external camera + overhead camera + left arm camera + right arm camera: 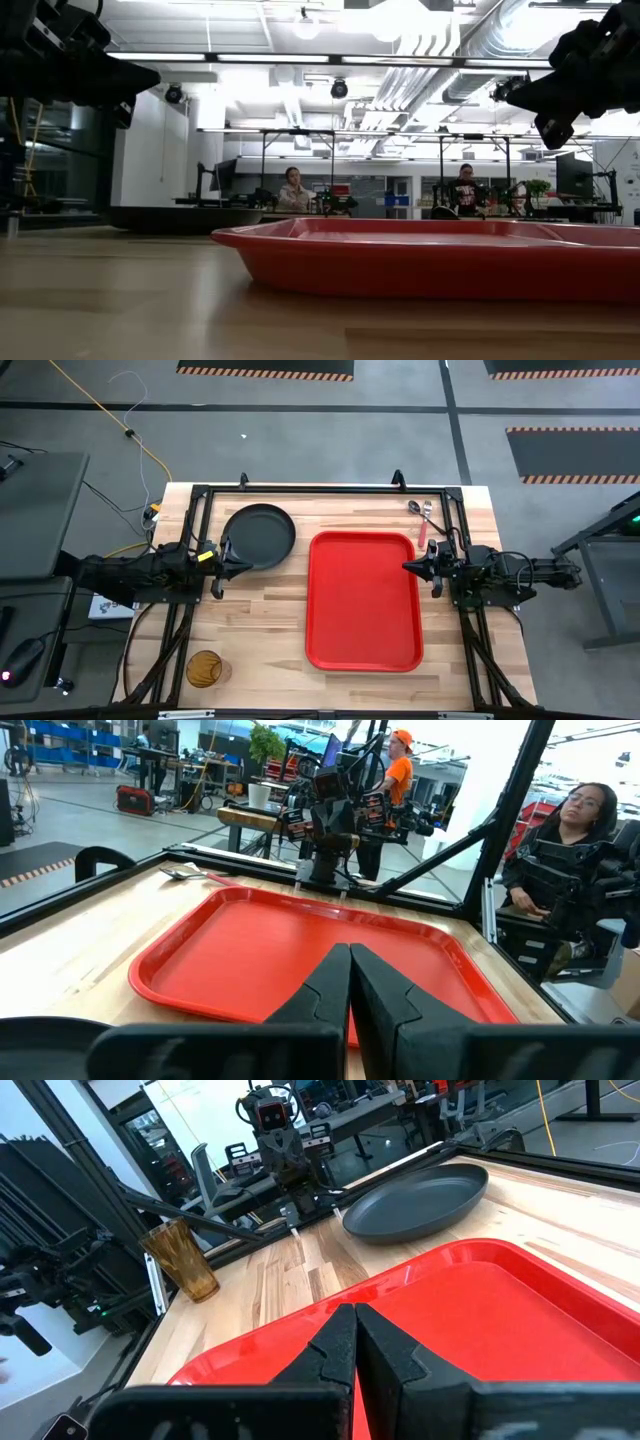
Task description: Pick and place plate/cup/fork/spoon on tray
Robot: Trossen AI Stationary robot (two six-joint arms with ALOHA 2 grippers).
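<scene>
The red tray (364,600) lies bare in the middle of the desk (260,620), so none of the four pieces has been placed yet. The dark plate (259,533) sits just beside the tray's far left corner, the amber cup (204,669) stands well apart near the desk's front left corner, and the spoon (414,508) and pink-handled fork (424,525) lie crossed just past the tray's far right corner. The left hand (224,556) hangs at the plate's near edge with its fingers pressed together on nothing; the right hand (418,567) hovers over the tray's right rim, likewise pinched closed and empty. The plate looks like the sensible first pick for the left arm: the fingers should part first, then drop so one slides under the raised rim and one over it, since a low, smooth plate may skid if pushed. It should be lifted clear of the tray's rim before moving across.
</scene>
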